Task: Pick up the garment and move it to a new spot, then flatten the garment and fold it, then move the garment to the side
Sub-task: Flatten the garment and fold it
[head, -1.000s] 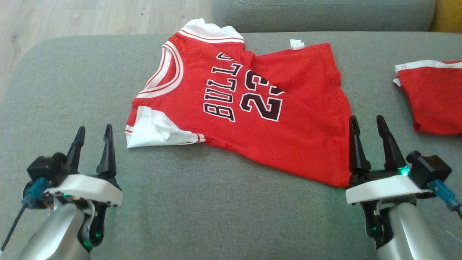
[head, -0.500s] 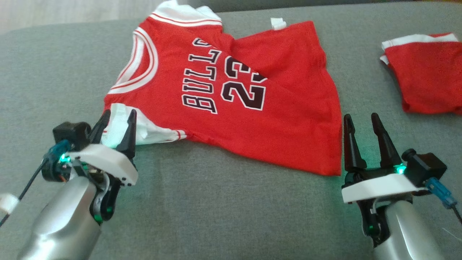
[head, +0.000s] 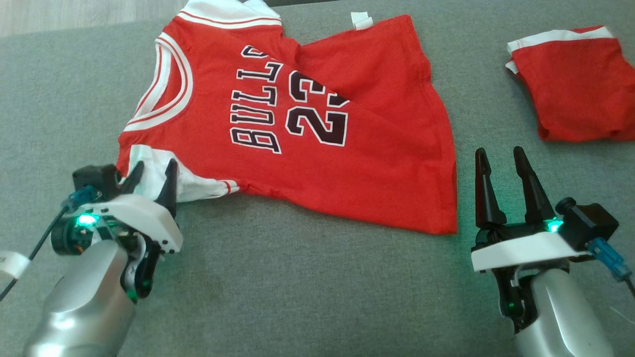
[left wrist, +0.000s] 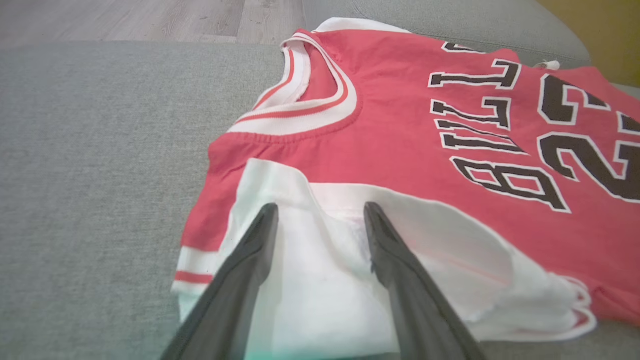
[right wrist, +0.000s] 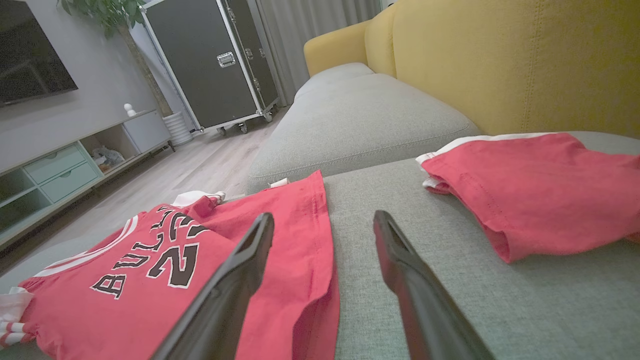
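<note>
The red jersey (head: pixel 297 124) lies face up on the grey sofa cushion (head: pixel 297 287), its "BULLS 23" print (left wrist: pixel 500 130) showing and one far corner folded over onto itself. The left gripper (head: pixel 156 162) has its two dark fingers spread apart and holds nothing. It sits right at the jersey's white sleeve (left wrist: pixel 320 280). Looking along that wrist, the sleeve cloth fills the gap between the fingers and runs on past both tips. The striped neckline (left wrist: pixel 310 100) is straight ahead of them and the print is off to their right. Whether the tips press the cloth I cannot tell.

The right gripper (head: pixel 499 150) is spread just as wide and is empty too. It stands just beside the jersey's hem (right wrist: pixel 325 240), which lies along its left finger, and there is bare cushion between the two fingers. A second red piece with a white band (head: pixel 570 84) lies ahead and to the right of that gripper, well apart from the jersey.
</note>
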Controlling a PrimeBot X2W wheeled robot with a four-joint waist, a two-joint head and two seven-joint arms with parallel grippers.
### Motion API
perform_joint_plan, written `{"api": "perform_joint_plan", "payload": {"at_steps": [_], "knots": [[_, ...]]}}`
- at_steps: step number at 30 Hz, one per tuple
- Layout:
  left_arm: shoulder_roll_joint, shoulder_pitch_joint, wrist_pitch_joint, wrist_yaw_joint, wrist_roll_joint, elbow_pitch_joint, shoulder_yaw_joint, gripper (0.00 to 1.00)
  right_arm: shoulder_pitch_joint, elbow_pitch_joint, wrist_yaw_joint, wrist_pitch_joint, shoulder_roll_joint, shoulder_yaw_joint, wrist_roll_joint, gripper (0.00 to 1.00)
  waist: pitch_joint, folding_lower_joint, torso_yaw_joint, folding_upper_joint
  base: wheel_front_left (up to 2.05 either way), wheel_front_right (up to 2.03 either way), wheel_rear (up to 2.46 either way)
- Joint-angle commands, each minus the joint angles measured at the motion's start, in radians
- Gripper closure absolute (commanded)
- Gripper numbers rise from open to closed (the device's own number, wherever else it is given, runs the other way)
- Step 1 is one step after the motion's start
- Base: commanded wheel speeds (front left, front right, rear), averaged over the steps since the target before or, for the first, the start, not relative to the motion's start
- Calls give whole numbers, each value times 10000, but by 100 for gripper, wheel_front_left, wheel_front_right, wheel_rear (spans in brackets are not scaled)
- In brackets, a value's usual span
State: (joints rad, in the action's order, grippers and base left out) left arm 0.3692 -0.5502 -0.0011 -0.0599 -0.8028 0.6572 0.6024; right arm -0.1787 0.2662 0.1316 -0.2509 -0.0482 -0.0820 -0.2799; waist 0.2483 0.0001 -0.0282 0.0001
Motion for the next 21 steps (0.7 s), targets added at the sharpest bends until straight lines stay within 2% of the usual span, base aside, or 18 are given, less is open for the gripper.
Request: {"api": "perform_joint_plan", "payload": {"at_steps": [1, 2, 12, 21], "knots": [[293, -529, 10, 54, -58, -109, -325, 93, -232, -325, -9, -109, -20, -178, 68, 0, -12, -1, 13, -1, 0, 0, 0], [278, -547, 11, 67, -64, -77, -315, 100, -238, -321, -9, -109, -20, -181, 65, 0, -18, -1, 21, -1, 0, 0, 0], [178, -320, -530, 54, -138, -303, -383, 100, -129, -169, -9, -109, -20, -163, -2, 0, -463, -1, 337, -1, 0, 0, 0], [313, 1164, -682, -386, -227, -1442, -246, 100, 255, 136, -9, -109, -20, -155, -138, 0, -1391, -1, 1150, -1, 0, 0, 0]]}}
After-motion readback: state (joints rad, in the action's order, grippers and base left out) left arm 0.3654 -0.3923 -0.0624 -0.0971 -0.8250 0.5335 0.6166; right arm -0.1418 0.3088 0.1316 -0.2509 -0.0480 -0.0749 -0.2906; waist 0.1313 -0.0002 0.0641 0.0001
